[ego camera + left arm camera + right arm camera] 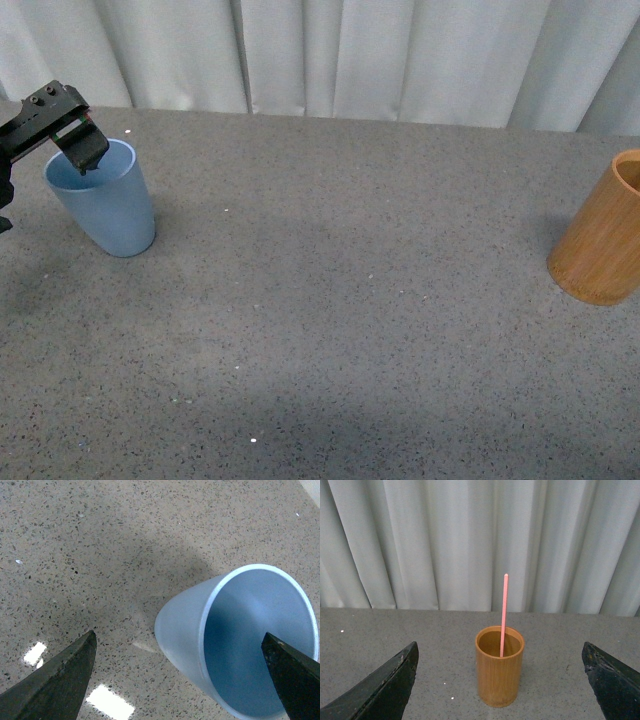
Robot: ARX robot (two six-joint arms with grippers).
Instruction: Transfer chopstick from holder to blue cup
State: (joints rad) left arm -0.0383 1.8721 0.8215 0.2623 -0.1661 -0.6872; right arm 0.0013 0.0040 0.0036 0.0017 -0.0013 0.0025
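Left gripper [80,148], upper left of the front view, hangs spread wide and empty over the rim of the blue cup [105,215]. Right gripper [500,644], jaws apart and empty, faces the holder [500,680], where the chopstick [504,610] stands upright. Nothing is transferred yet. In the front view the holder sits at the right edge, with bare table [330,330] between it and the cup.

The cup [103,205] is light blue with a paler rim. The holder [499,666] is orange-brown. The chopstick [503,614] is pink. The table [330,330] is gray with tiny speckles. The curtain [470,540] is white. The claw [78,140] is black.
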